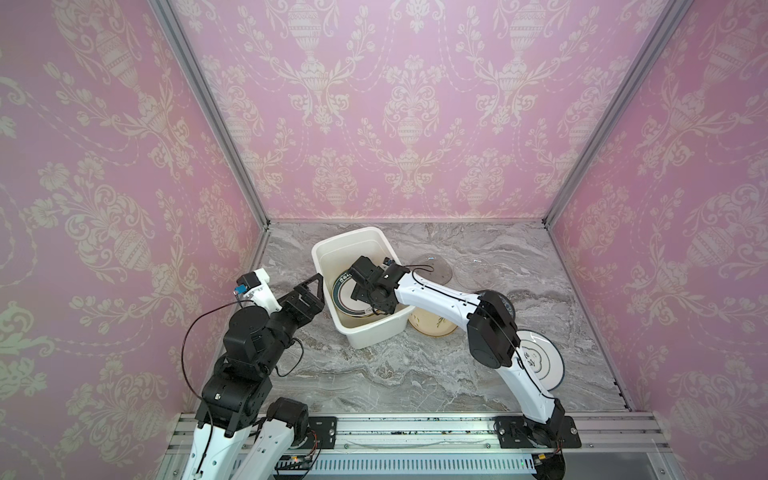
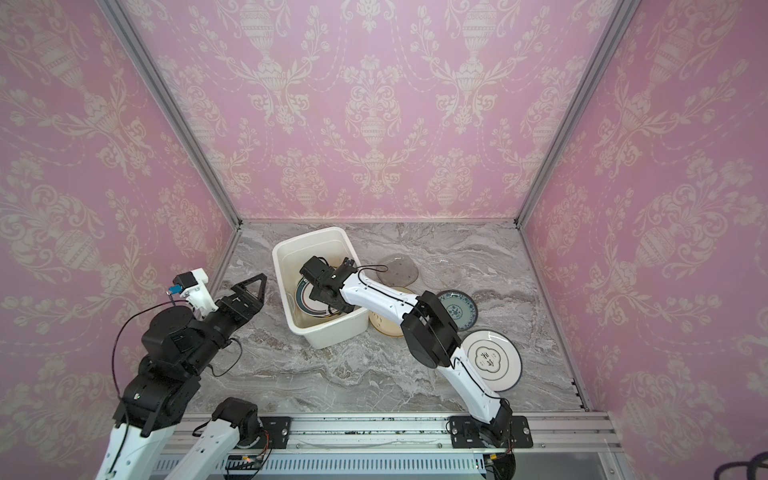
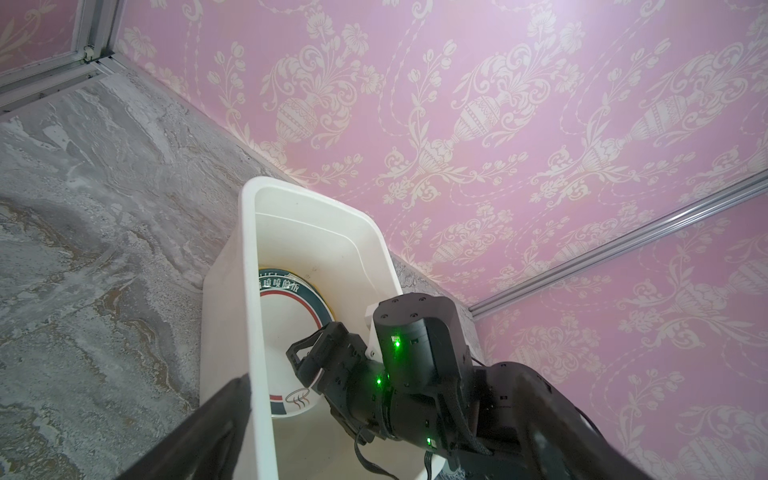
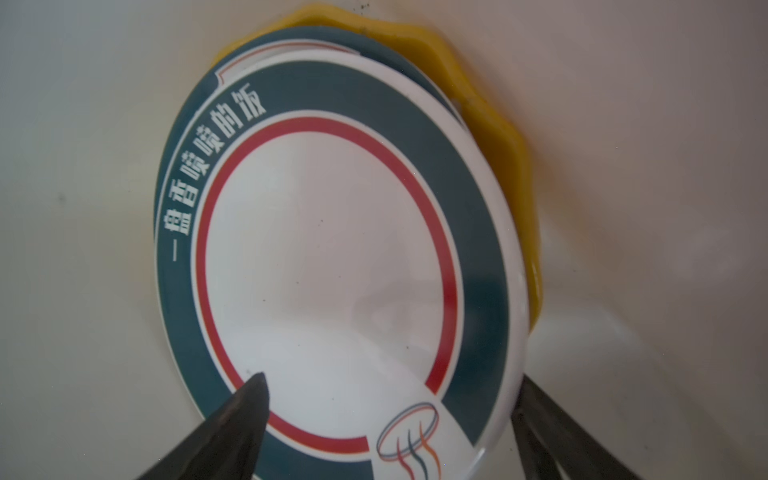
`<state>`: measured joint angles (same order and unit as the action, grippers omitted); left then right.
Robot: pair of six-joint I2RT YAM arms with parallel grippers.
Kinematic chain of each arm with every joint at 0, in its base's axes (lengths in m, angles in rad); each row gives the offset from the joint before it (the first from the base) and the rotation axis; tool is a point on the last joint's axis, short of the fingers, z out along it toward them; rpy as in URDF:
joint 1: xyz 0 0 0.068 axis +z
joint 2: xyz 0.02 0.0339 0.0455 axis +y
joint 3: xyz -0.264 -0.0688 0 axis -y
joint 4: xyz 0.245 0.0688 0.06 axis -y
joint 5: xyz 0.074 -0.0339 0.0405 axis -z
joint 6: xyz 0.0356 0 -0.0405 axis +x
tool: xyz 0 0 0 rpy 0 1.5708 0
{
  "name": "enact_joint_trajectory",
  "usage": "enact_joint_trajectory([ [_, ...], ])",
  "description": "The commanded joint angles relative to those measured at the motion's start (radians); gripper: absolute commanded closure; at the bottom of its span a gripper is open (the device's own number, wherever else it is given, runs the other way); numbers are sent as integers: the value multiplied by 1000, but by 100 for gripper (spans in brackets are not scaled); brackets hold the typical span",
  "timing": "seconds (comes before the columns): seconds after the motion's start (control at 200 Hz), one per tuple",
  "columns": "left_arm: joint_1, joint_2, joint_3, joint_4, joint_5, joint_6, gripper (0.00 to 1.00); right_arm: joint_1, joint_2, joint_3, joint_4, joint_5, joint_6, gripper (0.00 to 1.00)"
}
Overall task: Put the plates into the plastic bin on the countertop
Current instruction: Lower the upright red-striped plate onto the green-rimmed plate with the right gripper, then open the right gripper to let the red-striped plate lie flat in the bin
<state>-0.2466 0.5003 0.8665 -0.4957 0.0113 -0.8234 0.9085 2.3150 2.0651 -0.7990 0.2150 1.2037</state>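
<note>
Pink wallpaper with cream urn-and-garland patterning is seen on the walls around the grey marble-look countertop [image 1: 415,374], on which one deep white plastic bin [image 1: 353,251] with rounded corners is set. Eight plates can be counted. Three are stacked inside the bin: uppermost a white plate [image 4: 332,270] with a dark teal band, a red ring and white lettering, under it the rim of a second banded plate [image 4: 299,37], and lowest a yellow scalloped plate [image 4: 511,166]. Five are laid on the countertop to the right of the bin. A grey glass plate [image 2: 395,270] and a cream plate [image 2: 384,324] are found just beside it, the cream one at its near right corner. Farther from the bin are a clear glass plate [image 2: 442,270], a blue-patterned plate [image 2: 457,309] and a dark-rimmed white plate [image 2: 492,359]. The right gripper [image 4: 390,378] is lowered inside the bin with its fingers spread wide, nothing being gripped. The left gripper [image 1: 320,293] is held wide open and empty just outside the bin's left wall.
</note>
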Motion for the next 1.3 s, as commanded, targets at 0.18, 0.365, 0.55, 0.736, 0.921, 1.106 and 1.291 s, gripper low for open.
enact_joint_trajectory([
  [0.18,-8,3,-2,-13,-27,19,1,-13,-29,72,-30,12,-83,5],
  [0.365,-7,-1,4,-25,-23,15,1,-8,-87,67,49,8,-162,5],
  [0.55,-7,-3,8,-35,-14,9,1,4,-147,67,93,25,-214,5],
  [0.736,-7,1,19,-50,-1,7,1,9,-192,69,127,30,-242,6],
  [0.921,-7,19,55,-69,36,46,1,10,-240,58,156,16,-270,7],
  [1.106,-7,85,146,-114,127,126,1,8,-314,13,181,3,-318,8],
  [1.291,-7,129,186,-108,203,135,1,-13,-423,-113,212,-8,-344,8],
])
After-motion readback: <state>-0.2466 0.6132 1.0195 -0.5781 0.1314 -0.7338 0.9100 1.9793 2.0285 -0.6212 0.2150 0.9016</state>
